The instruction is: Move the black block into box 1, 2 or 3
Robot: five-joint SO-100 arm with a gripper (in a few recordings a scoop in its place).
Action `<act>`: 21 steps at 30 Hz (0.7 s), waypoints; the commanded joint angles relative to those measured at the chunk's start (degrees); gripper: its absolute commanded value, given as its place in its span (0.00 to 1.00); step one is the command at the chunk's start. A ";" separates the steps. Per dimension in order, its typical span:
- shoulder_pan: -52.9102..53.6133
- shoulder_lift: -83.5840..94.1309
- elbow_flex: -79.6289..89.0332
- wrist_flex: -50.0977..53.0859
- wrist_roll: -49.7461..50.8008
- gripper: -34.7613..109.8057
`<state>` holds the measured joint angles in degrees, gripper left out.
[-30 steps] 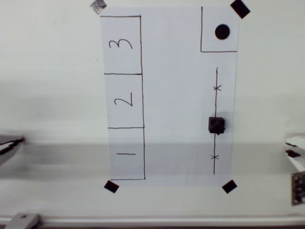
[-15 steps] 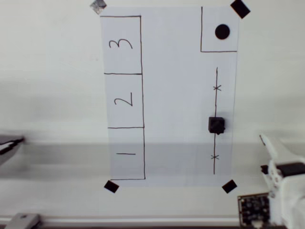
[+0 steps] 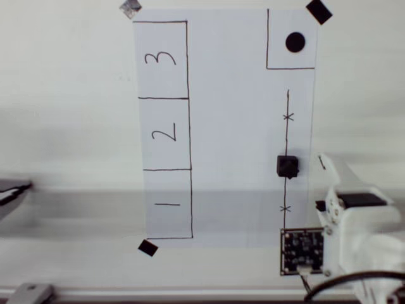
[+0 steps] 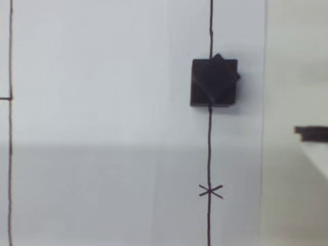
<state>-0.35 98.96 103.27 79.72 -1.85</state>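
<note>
Small matte black block [image 3: 287, 166] sits squarely on a pen line [image 3: 287, 126]

Even, bright, diffuse light; both views soft and low in detail. A broad grey shadow band crosses the paper sheet [image 3: 228, 126] low down. The black block [image 4: 213, 82] casts a faint shadow rightward.

numeral 1 [image 3: 166, 204] in lowest box, 2 [image 3: 164, 133] in middle box, 3 [image 3: 161, 59] in top box
</note>
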 commanded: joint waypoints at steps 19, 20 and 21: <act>5.19 -15.12 -12.83 -1.05 -7.82 0.43; 5.10 -15.47 -12.92 -1.32 -8.00 0.43; 5.10 -15.73 -12.92 -1.49 -8.17 0.43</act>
<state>3.69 82.62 93.25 78.84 -8.88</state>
